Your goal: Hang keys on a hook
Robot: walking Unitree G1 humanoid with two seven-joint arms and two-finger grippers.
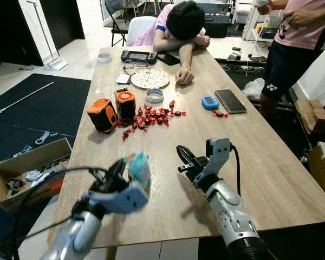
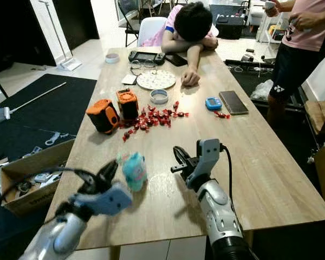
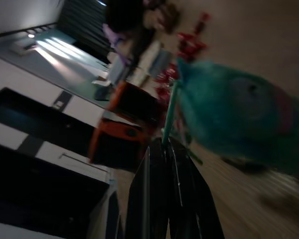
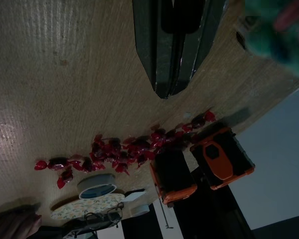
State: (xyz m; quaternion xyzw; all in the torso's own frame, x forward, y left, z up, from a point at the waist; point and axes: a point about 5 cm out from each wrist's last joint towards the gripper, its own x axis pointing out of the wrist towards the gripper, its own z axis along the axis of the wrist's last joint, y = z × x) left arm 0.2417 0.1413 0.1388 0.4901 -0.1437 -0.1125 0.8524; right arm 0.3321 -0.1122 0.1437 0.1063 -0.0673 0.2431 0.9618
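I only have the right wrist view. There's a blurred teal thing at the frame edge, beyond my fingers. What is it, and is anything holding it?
Observer: It's a teal plush toy. The left gripper has its fingers shut on the toy's cord, near the front edge of the table.
Operator: Where is my right gripper relative to it?
Observer: The right gripper is over the table to the toy's right, not touching it, with its fingers shut.
Operator: Anyone near the table?
Observer: A person is slumped at the far end, head resting on their arms.
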